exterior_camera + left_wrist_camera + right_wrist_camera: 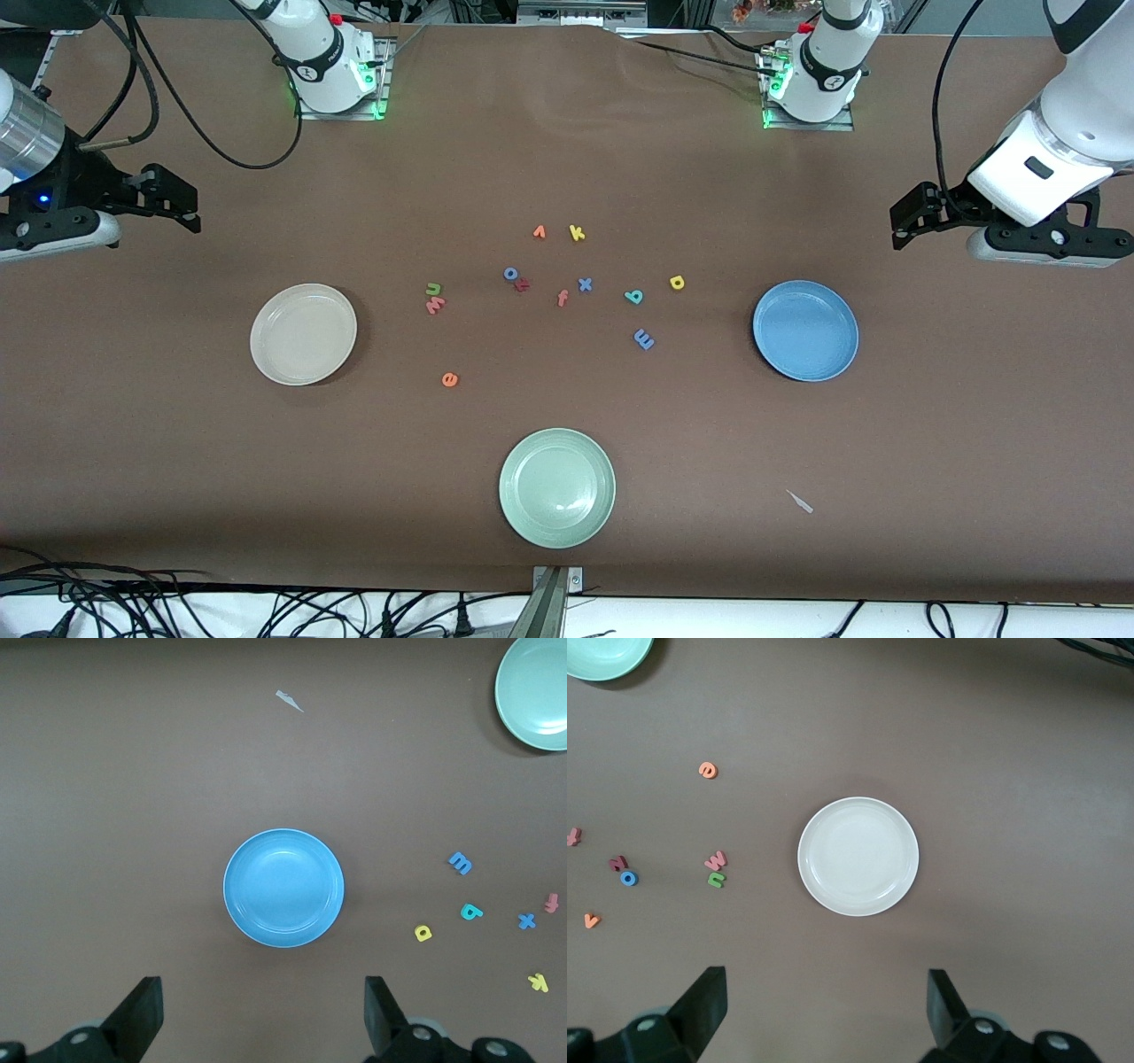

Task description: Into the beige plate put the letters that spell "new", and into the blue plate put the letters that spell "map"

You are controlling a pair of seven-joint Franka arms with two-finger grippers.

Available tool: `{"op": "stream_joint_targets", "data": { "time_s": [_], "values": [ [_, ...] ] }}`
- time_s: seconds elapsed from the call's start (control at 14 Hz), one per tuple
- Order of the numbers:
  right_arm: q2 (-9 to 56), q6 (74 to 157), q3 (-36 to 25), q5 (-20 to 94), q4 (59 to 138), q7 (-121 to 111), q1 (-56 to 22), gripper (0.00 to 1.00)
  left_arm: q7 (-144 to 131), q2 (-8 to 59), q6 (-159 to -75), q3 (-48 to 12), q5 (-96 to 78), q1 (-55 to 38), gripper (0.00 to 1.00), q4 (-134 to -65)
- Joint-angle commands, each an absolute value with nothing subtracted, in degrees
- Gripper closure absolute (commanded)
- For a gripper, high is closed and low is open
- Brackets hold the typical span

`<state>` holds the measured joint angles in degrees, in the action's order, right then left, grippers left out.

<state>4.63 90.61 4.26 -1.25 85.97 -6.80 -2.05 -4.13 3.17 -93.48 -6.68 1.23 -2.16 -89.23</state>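
The beige plate (303, 334) lies bare toward the right arm's end, and the blue plate (805, 330) lies bare toward the left arm's end. Between them lie the green "n" (433, 288), salmon "w" (435, 305) touching it, orange "e" (449, 379), blue "m" (644, 338), teal "a" (633, 297) and yellow "p" (677, 283). My right gripper (173, 202) hangs open and holds nothing, off the beige plate (858, 856) toward its own table end. My left gripper (911, 217) hangs open with nothing in it, off the blue plate (283, 889) toward its own end.
A pale green plate (557, 487) sits nearest the front camera. Other letters lie mid-table: yellow "k" (577, 233), orange caret (539, 232), blue "o" (510, 274), pink-red "f" (562, 299), blue "x" (585, 284). A small pale scrap (800, 501) lies near the front edge.
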Motion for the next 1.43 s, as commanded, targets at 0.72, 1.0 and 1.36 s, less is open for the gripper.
{"op": "stream_joint_targets", "data": {
  "time_s": [0.72,1.0,1.36],
  "values": [
    [3.34,87.36,3.16,0.18,87.10,-6.15,-1.93,0.00,2.64,1.05,-86.66,-6.42,2.11,-1.32,0.00,-88.15],
    [3.34,88.15,3.16,0.18,88.68,-6.15,-1.93,0.00,2.46,1.05,-86.57,-6.50,2.11,-1.32,0.00,-88.07],
    [3.25,88.07,3.16,0.18,89.03,-5.71,-1.93,0.00,2.55,1.05,-86.57,-6.42,2.11,-1.32,0.00,-88.07]
  ]
}}
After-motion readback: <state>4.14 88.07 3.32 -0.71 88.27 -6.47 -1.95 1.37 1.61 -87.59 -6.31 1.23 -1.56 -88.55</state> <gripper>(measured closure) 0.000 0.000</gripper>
